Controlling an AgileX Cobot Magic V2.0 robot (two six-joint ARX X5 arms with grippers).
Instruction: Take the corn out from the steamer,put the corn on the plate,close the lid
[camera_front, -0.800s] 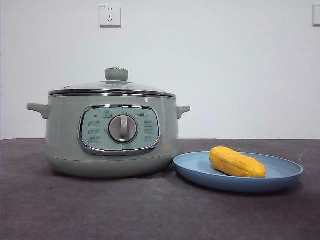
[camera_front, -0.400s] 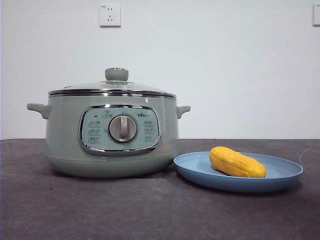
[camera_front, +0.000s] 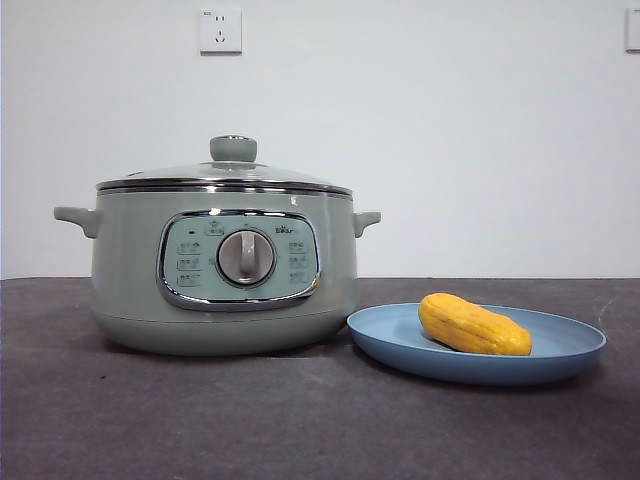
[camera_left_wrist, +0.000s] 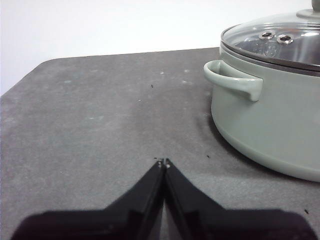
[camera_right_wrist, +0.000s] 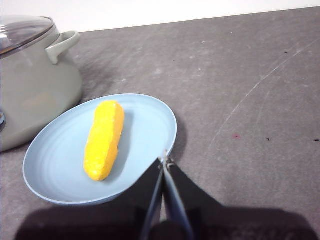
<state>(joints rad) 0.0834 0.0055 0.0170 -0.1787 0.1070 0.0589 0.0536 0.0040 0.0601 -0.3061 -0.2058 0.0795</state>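
Note:
The sage-green steamer (camera_front: 225, 270) stands on the dark table with its glass lid (camera_front: 225, 172) seated on the rim. To its right, the yellow-orange corn (camera_front: 474, 325) lies on the light-blue plate (camera_front: 560, 352). In the right wrist view the corn (camera_right_wrist: 104, 139) rests along the middle of the plate (camera_right_wrist: 55, 160), and my right gripper (camera_right_wrist: 164, 161) hovers shut and empty over the plate's near rim. My left gripper (camera_left_wrist: 163, 162) is shut with nothing in it, above bare table beside the steamer (camera_left_wrist: 272, 125), whose lid (camera_left_wrist: 280, 42) and side handle (camera_left_wrist: 232, 80) show.
A white wall with a socket (camera_front: 220, 30) stands behind the table. The dark grey tabletop (camera_left_wrist: 90, 120) stretches away from the steamer on my left gripper's side, and its rounded corner shows there.

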